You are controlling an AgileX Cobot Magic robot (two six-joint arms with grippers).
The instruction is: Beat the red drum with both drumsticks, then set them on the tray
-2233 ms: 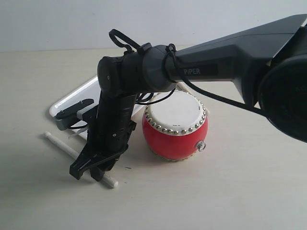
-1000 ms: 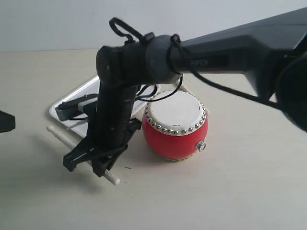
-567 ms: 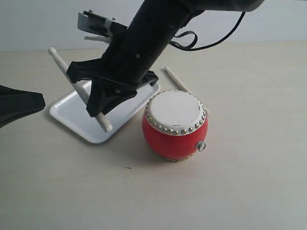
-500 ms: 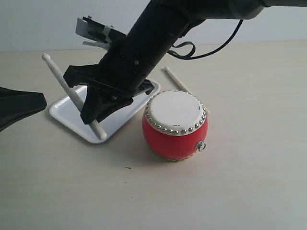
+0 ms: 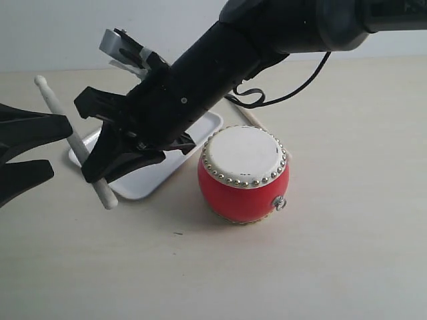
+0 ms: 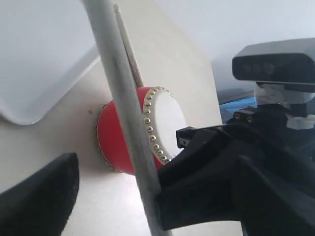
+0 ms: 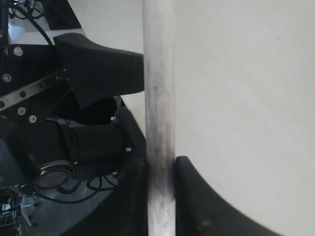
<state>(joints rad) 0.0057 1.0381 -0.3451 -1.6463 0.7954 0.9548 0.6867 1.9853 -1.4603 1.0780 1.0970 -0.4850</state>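
Note:
My right gripper (image 5: 92,168) reaches across to the left and is shut on a pale drumstick (image 5: 67,131), holding it tilted in the air beside the white tray (image 5: 157,177). In the right wrist view this drumstick (image 7: 160,98) is pinched between both jaws of that gripper (image 7: 161,196). My left gripper (image 5: 41,152) stands open at the left edge, its fingers (image 6: 39,196) on either side of the held stick without gripping it. The red drum (image 5: 243,177) stands right of the tray. A second drumstick (image 5: 245,113) lies on the table behind the drum.
The right arm (image 5: 280,33) stretches over the tray's far end and the space behind the drum. Bare pale tabletop (image 5: 300,267) lies in front of and to the right of the drum.
The right gripper has lifted the drumstick off the table and carried it up and to the left. The left gripper has come in from the left edge and opened beside the stick.

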